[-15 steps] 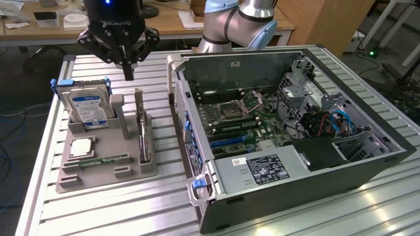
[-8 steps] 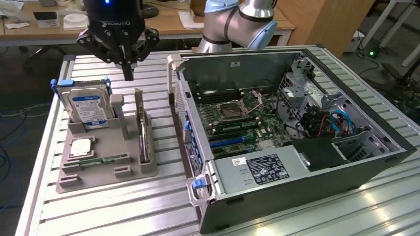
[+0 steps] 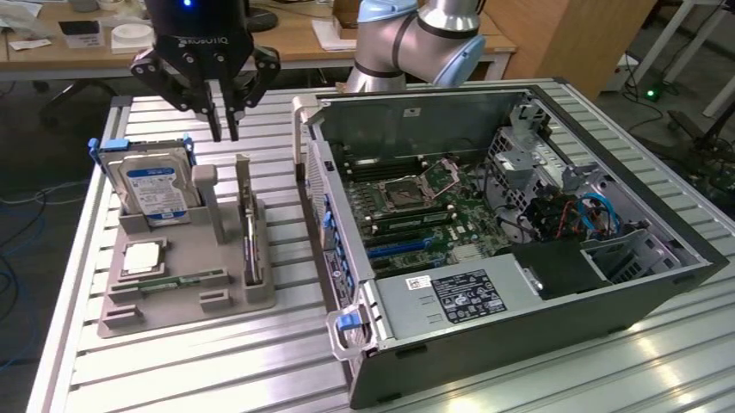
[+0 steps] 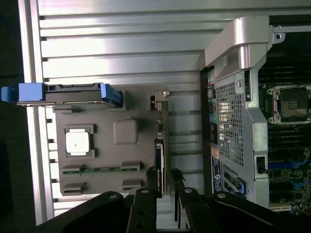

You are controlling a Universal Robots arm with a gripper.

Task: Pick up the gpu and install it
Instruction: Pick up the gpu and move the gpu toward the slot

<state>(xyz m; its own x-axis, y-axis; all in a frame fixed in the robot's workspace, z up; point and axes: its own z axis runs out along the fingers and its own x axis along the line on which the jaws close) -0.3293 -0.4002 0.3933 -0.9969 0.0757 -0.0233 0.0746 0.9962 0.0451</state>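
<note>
Dark, stiff, likely fragile gpu (image 3: 248, 237) stands edge-up beneath the slightly spread, empty claw (image 3: 223, 133); pinch its top edge.

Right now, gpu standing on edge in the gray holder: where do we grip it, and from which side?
I'd grip the gpu by its top edge, mid-length, coming straight down. It stands on its long edge in a slot of the gray holder, leaving just that upper edge free; pinch across the two flat faces.
</note>
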